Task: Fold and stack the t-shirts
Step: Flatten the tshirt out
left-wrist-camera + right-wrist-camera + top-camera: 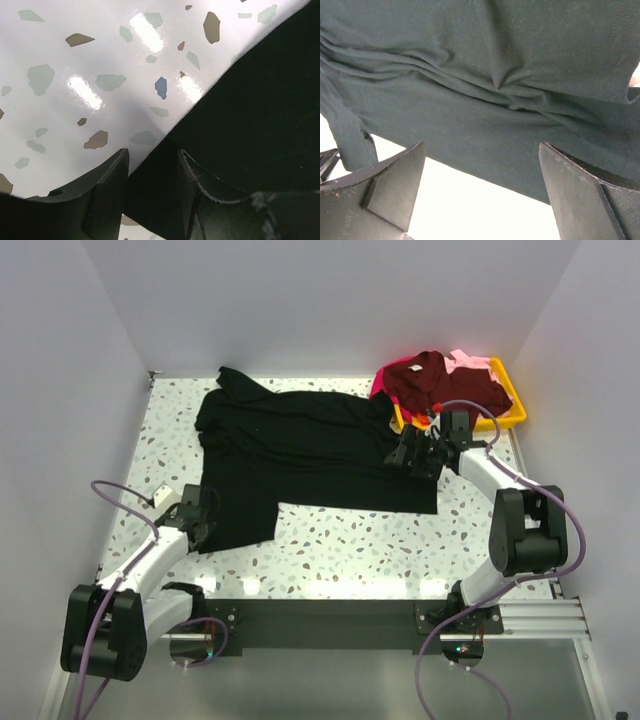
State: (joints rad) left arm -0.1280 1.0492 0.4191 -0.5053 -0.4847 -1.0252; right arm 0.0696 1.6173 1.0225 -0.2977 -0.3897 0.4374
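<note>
Jaws of the left gripper (152, 167) stand partly apart astride the near-left edge of the black shirt (310, 450); the right gripper (482, 160) gapes wide over its right edge. It lies flat on the bench (350, 550), long axis left to right.

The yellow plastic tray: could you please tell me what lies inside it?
A dark maroon cloth shirt lies on top, with magenta cloth at its left edge and pale pink cloth behind it. The floor of the yellow plastic tray and anything beneath are covered.
</note>
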